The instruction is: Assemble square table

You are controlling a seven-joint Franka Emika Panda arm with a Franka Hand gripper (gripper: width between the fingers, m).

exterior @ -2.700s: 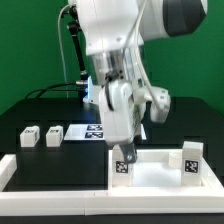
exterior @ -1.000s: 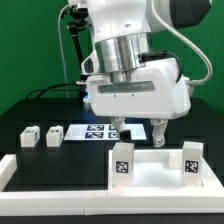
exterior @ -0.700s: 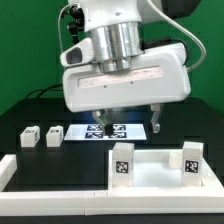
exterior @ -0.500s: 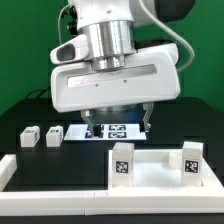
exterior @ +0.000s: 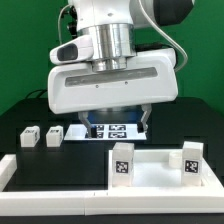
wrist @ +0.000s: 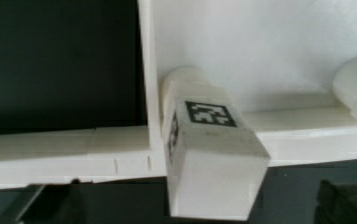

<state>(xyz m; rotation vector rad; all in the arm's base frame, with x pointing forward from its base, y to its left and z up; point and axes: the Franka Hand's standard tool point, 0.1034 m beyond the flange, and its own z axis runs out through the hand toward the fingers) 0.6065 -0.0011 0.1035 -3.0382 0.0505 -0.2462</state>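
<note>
The white square tabletop lies at the front of the exterior view's right. Two tagged white legs stand upright on it, one at its left corner and one at its right. Two more legs lie loose on the black table at the left. My gripper hangs open and holds nothing, raised above the left standing leg. In the wrist view the left standing leg rises from the tabletop toward the open gripper, and only dark fingertips show.
Long white border rails run along the front and the exterior view's left. A green wall and black cables stand behind the arm. The robot's wide hand body hides the middle of the scene.
The gripper, earlier down at the left standing leg, has let it go and risen. Over the last second the hand turned broadside and drifted toward the exterior view's left, jaws staying open.
</note>
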